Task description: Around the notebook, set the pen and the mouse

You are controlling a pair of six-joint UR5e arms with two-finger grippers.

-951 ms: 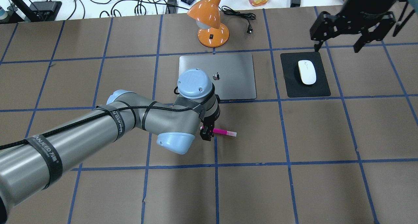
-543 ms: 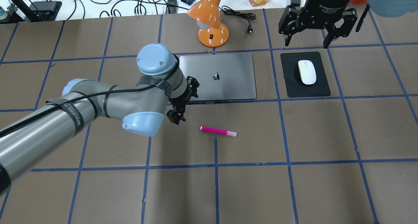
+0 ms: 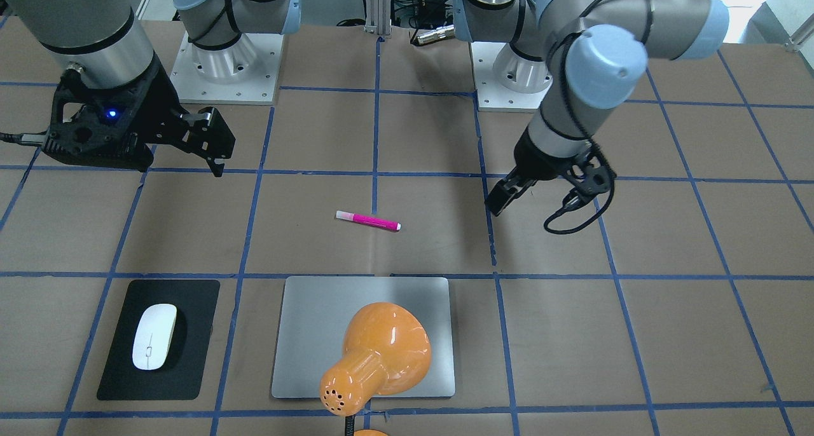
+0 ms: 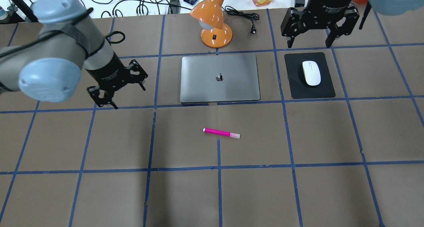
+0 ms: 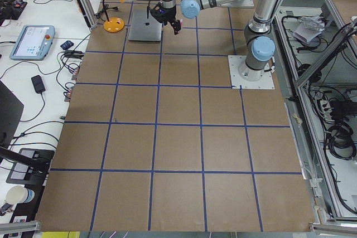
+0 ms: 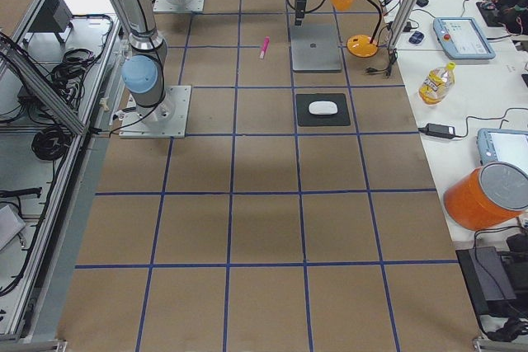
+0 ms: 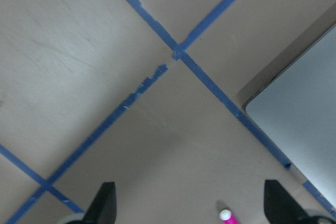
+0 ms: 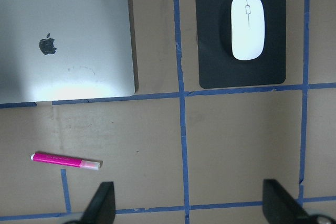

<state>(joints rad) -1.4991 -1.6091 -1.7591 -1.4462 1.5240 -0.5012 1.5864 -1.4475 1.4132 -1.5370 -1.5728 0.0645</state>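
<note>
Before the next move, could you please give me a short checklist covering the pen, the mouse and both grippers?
1. Pen lies free on the table, on the robot's side of the notebook, not touching it: ok.
2. Mouse rests on the black pad, to the right of the notebook: ok.
3. Left gripper open and empty, off the notebook's left edge: ok.
4. Right gripper open and empty, on the robot's side of the pad: ok.
5. Height gap between the orange lamp and the notebook: cannot tell.
</note>
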